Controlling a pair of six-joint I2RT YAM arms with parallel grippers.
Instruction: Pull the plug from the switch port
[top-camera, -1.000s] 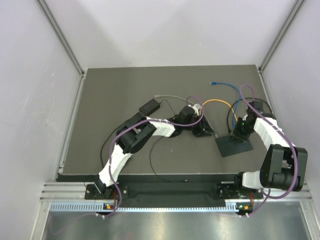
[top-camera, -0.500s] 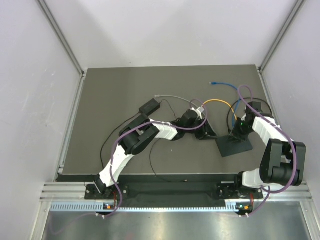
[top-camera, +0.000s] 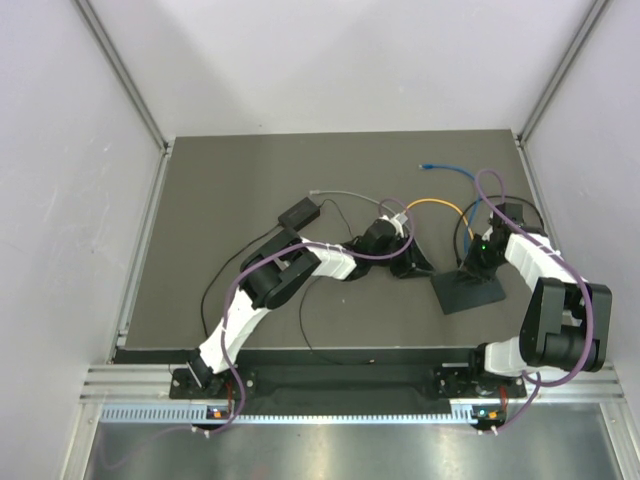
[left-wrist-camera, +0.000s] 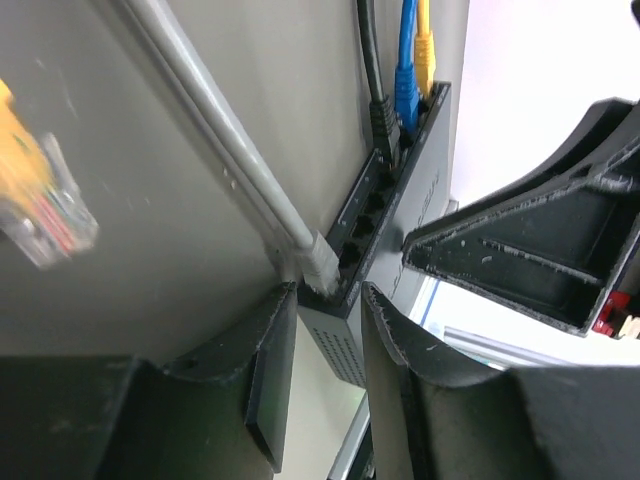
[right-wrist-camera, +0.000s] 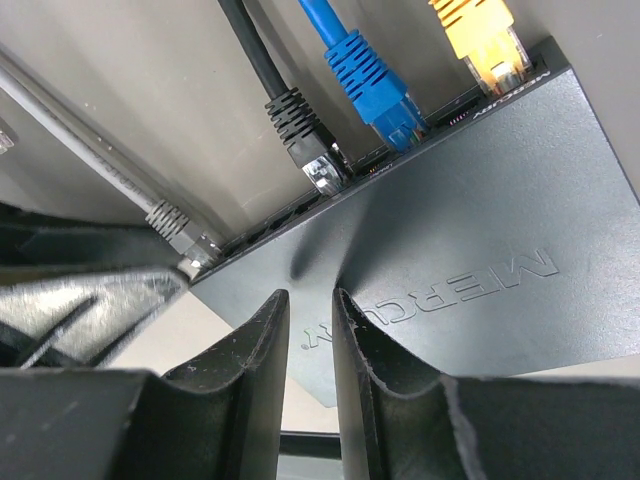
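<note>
The black switch box (right-wrist-camera: 480, 300) reads "MERCU", the rest hidden.

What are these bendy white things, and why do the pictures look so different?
Those are a robot's left arm and right arm, bolted to a table. One picture looks down from above; two come from wrist cameras. A flat black box lies there with a gray plug, black plug, blue plug and yellow plug in it. The left end effector straddles the box's end by the gray plug. The right end effector is over the box, gripping nothing.
</note>
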